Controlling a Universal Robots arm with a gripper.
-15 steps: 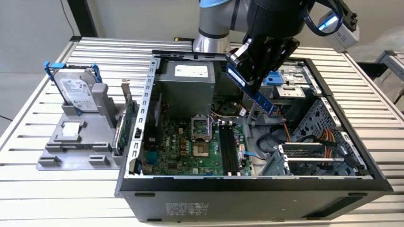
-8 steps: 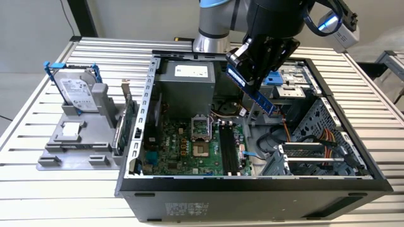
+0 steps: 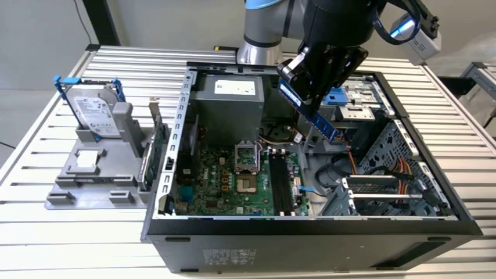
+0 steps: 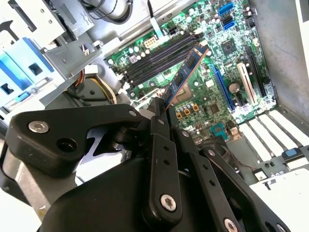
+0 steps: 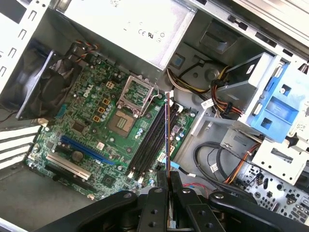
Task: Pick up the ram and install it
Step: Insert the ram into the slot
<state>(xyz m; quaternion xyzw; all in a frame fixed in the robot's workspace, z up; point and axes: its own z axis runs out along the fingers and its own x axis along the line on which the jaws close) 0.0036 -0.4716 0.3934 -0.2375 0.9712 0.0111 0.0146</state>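
Now the ram is gripped and hanging over the open case.
The gripper (image 3: 304, 87) has its fingers (image 4: 160, 145) clamped near the middle of the ram (image 3: 316, 116). The blue stick runs out past the fingertips on both sides, slanting down into the computer case (image 3: 310, 224) and touching nothing else. The memory slots (image 5: 152, 140) on the motherboard (image 3: 225, 180) lie beyond and below the stick, clear of it. To line up well, I judge the stick's long edge should be brought parallel and level with one slot and centred between that slot's ends. The grip should stay firm so the stick cannot pivot.
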